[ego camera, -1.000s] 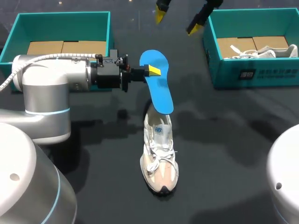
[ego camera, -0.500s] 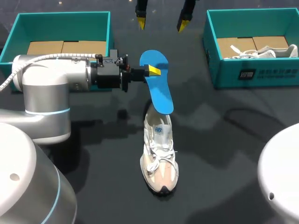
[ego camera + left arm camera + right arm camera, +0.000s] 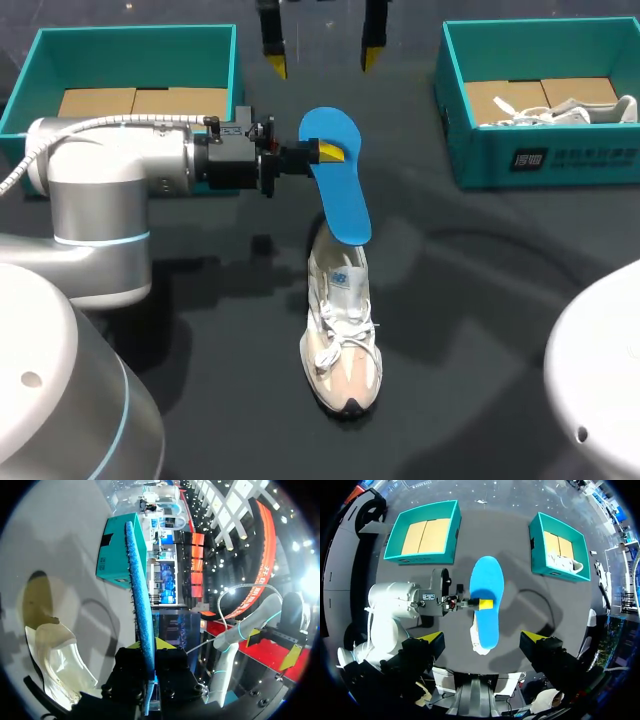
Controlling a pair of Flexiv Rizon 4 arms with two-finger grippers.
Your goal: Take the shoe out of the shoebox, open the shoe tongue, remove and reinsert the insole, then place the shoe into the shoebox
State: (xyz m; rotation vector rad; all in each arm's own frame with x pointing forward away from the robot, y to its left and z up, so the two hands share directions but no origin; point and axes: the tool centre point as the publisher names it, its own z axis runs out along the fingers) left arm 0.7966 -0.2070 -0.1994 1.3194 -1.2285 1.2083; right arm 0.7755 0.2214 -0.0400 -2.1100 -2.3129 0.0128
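My left gripper (image 3: 328, 152) is shut on the edge of a blue insole (image 3: 338, 190), held flat above the table. In the left wrist view the insole (image 3: 140, 595) runs edge-on ahead of the left gripper (image 3: 150, 647). Its near end hangs over the heel of a white and beige shoe (image 3: 341, 335), which lies on the dark table; whether they touch I cannot tell. My right gripper (image 3: 320, 55) hangs open, high over the far end of the insole. From there it looks down on the insole (image 3: 486, 597) and the left arm.
A teal shoebox (image 3: 135, 32) with a cardboard bottom stands at the far left. A second teal shoebox (image 3: 545, 155) at the far right holds another white shoe (image 3: 565, 108). Both boxes, the left (image 3: 425, 557) and the right (image 3: 536, 547), show in the right wrist view.
My right gripper has moved left along the far side of the table, from near the right box to over the insole. The left arm, insole and shoe have not moved.
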